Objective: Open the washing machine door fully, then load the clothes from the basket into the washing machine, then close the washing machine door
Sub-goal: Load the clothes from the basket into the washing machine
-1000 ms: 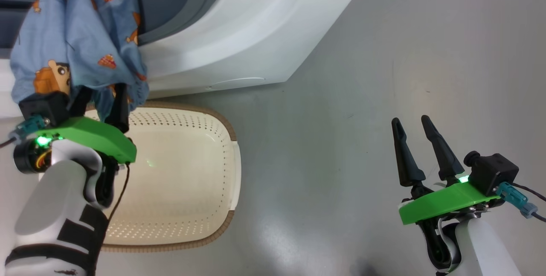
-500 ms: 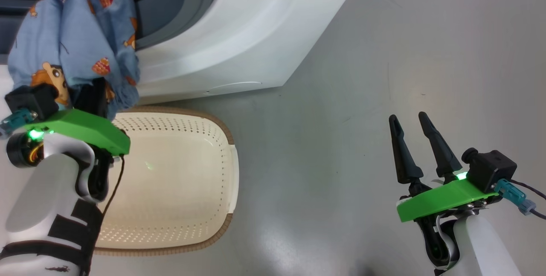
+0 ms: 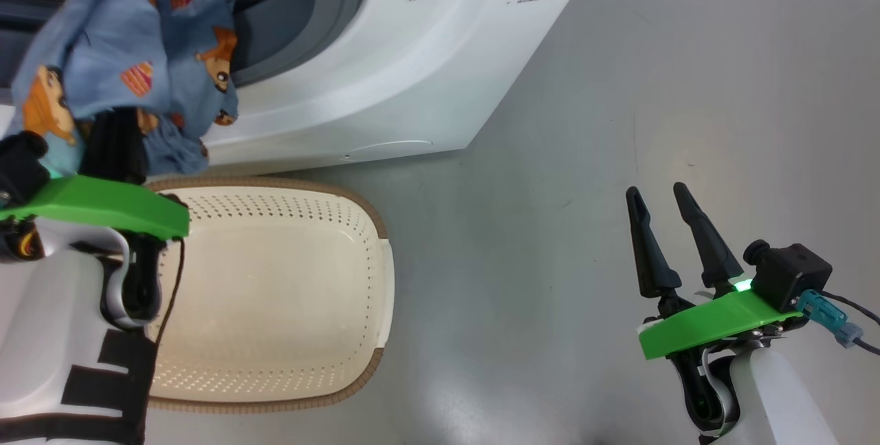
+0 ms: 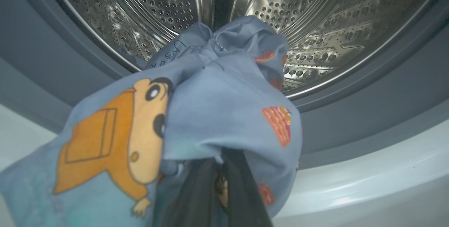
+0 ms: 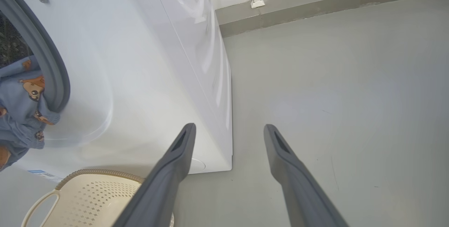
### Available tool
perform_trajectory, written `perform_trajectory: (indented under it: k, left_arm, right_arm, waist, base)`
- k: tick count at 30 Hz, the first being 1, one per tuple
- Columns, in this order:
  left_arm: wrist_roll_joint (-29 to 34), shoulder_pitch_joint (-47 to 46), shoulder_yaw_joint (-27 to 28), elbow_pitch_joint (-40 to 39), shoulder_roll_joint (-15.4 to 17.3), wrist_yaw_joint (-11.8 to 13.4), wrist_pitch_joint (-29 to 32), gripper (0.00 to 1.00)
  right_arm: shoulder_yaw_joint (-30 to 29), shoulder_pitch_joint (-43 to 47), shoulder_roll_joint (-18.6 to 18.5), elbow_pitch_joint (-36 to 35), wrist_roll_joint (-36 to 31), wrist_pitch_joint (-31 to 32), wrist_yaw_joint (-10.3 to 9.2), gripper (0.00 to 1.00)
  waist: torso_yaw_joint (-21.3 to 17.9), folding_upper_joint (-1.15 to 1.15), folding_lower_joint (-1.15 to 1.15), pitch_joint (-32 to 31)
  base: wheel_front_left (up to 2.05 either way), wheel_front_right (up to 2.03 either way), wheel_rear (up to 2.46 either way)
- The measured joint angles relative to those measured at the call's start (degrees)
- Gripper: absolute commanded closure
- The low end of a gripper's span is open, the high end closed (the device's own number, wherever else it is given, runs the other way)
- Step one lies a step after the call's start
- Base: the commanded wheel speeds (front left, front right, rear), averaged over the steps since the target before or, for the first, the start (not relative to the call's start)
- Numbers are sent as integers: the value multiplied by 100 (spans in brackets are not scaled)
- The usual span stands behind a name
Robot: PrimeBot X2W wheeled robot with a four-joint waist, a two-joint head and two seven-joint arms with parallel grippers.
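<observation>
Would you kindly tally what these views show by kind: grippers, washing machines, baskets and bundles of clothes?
grippers: 2 (left gripper shut on the clothes, right gripper open)
washing machine: 1
basket: 1
clothes, as one held bundle: 1
Total: 5
</observation>
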Motion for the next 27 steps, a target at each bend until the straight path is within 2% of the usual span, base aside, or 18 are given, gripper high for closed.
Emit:
perform_trajectory:
  k: [8, 15, 27]
  left_arm:
    - [149, -123, 113, -261, 26, 0, 0, 100]
    - [261, -639, -89, -170, 163, 0, -2, 100]
    - [-122, -1839, -777, 1212, 530, 0, -5, 100]
  right_arm:
    - [43, 0, 0, 3, 55, 0, 0, 0]
    - [64, 1, 0, 8, 153, 0, 0, 0]
    - [236, 1, 8, 4, 366, 0, 0, 0]
  waist:
    - [-61, 0, 0, -2]
    - [-199, 0, 0, 11]
    - [-471, 0, 0, 99]
  base:
    - [0, 0, 0]
    - [0, 0, 0]
    - [0, 0, 0]
